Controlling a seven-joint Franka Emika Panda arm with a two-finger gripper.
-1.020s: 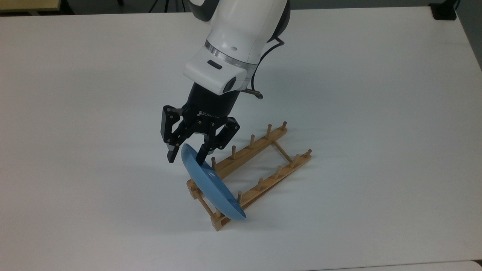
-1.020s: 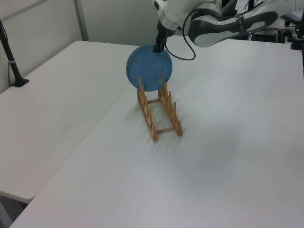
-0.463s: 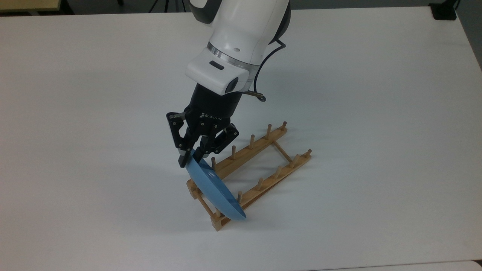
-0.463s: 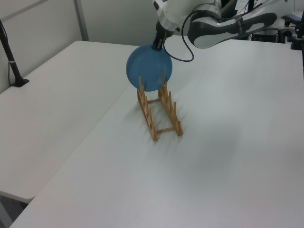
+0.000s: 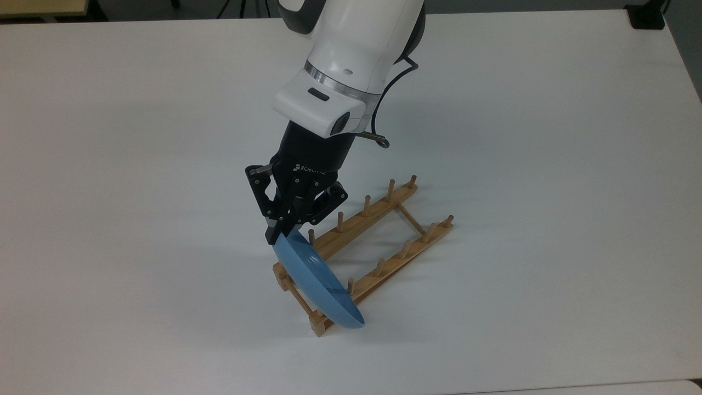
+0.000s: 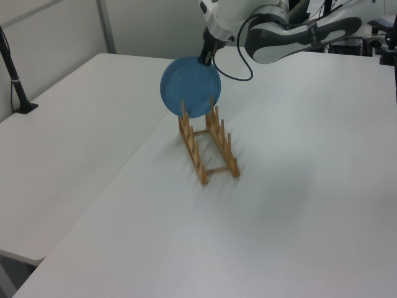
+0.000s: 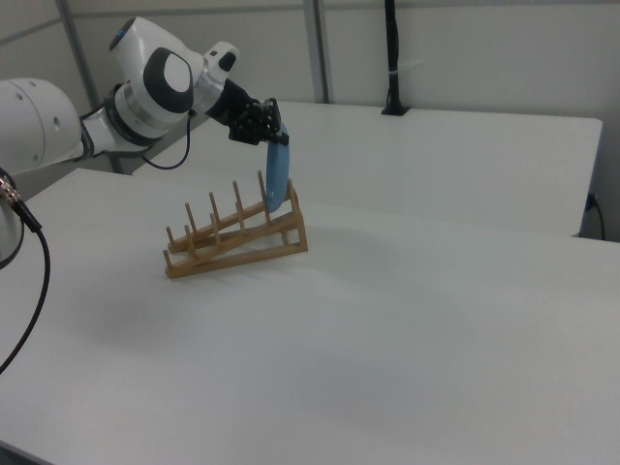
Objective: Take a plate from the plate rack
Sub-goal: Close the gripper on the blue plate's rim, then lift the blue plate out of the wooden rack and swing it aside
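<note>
One round light-blue plate (image 5: 317, 280) is pinched at its upper rim by the black two-finger tool (image 5: 278, 235), whose fingers are closed on it. It is held on edge over the end slots of the low light-brown wooden plate rack (image 5: 384, 236), which rests on the white counter (image 5: 548, 164).

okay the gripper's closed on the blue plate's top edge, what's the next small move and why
Probably a straight lift. The gripper pinches the top rim of the plate, whose lower edge sits between the end pegs of the plate rack, so sideways motion would likely catch them.
</note>
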